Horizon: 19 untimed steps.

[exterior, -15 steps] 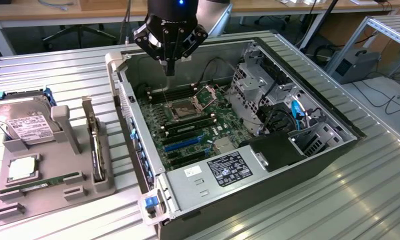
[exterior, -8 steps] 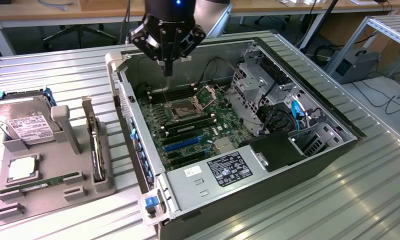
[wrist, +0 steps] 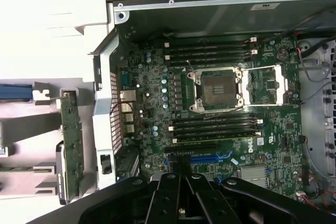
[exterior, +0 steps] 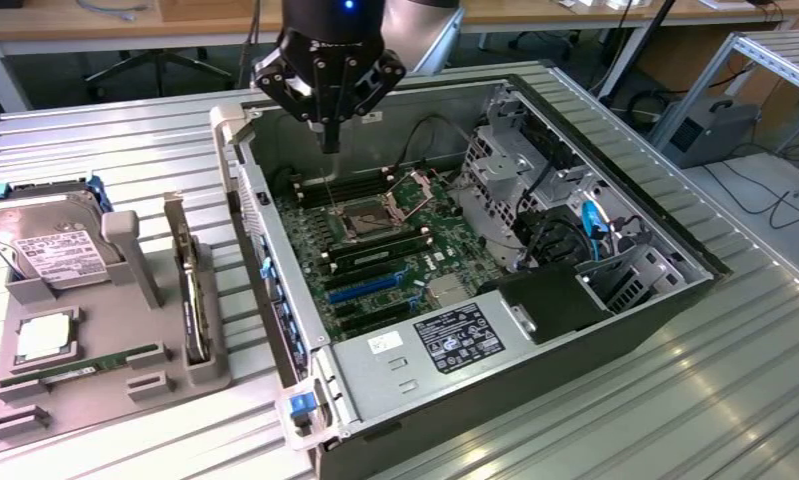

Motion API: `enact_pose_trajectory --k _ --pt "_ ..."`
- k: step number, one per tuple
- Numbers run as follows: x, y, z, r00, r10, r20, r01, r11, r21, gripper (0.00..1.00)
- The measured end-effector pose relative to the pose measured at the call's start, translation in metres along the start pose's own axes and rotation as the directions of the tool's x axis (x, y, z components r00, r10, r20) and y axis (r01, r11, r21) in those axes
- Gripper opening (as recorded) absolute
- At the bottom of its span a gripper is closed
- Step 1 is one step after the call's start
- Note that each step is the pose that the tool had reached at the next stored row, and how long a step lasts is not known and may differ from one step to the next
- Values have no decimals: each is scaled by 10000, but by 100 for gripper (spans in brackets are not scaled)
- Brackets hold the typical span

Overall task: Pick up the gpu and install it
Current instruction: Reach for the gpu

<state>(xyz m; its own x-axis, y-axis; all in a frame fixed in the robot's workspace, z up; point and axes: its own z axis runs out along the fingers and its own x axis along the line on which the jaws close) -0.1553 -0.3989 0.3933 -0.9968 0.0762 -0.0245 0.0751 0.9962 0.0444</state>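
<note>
While gpu (exterior: pixel 192 295) stands on edge in grey holder (exterior: pixel 92 390) just beside open case (exterior: pixel 255 200), untouched, gripper (exterior: pixel 330 140) hovers above case, over motherboard (exterior: pixel 372 265), well apart from card. Fingers pinched together, gripping nothing. Hard drive (exterior: pixel 46 245) sits in same holder, farther from case than gpu. Memory stick (exterior: pixel 86 362) lies flat in holder, also outside case.

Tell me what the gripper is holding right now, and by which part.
Nothing. The gripper hangs empty over the open computer case, its fingers together. The gpu stands on edge in the grey holder beside the case.
</note>
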Motion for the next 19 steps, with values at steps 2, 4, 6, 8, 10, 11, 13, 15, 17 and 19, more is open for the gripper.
enact_pose_trajectory --k 2,4,6,8,10,11,13,15,17,19 --pt "14 -1 -1 10000 0 -1 0 10000 1 11" --pt "28 -2 -1 10000 0 0 0 10000 0 11" --pt "39 -3 -1 10000 0 0 0 10000 0 11" --pt "53 -4 -2 10000 0 0 0 10000 1 11" --pt "64 -5 -2 10000 0 -1 0 10000 1 11" --pt "70 -5 -2 10000 0 -1 0 10000 0 11" --pt "82 -6 -2 10000 0 0 0 10000 0 11" --pt "93 -7 -3 10000 0 -1 0 10000 1 11" --pt "105 -8 -3 10000 0 0 0 10000 0 11" --pt "117 -9 -3 10000 1 0 -1 10000 0 11"
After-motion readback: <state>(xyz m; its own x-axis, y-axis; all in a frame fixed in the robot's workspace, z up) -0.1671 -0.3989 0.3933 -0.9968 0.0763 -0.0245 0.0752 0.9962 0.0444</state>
